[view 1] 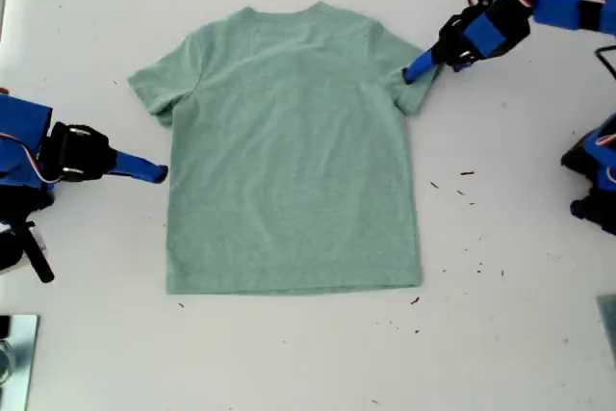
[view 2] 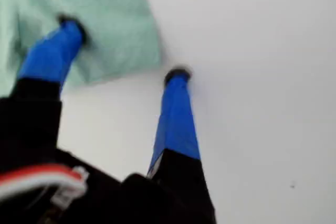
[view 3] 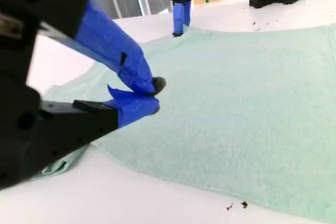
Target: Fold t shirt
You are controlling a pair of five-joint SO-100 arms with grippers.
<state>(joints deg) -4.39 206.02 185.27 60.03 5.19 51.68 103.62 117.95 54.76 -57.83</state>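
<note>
**Two grippers at the shirt's edges**

We are looking at the t shirt [view 1: 294, 151] lying flat and spread out on the white table [view 1: 510, 334], collar toward the top of the exterior view and hem toward the bottom, both short sleeves out to the sides.

My first gripper [view 1: 421, 68] is reaching in from the exterior view's upper right, and its blue tips are sitting at the sleeve on that side. In the first wrist view, my first gripper [view 2: 123, 48] is standing with its jaws spread wide: one finger [view 2: 52, 53] is over the green cloth [view 2: 110, 19], the other is over bare table just beside the sleeve's edge. It is holding nothing.

My second gripper [view 1: 154, 171] is coming in from the exterior view's left, its tip just beside the shirt's side edge, below the sleeve. In the second wrist view, my second gripper [view 3: 149, 94] is showing its blue fingertips [view 3: 137, 104] drawn together with almost no gap, hovering at the cloth's edge [view 3: 236, 119]; we cannot tell whether any fabric is pinched between them.

A few dark specks [view 1: 466, 173] are lying on the table toward the exterior view's lower right.
</note>
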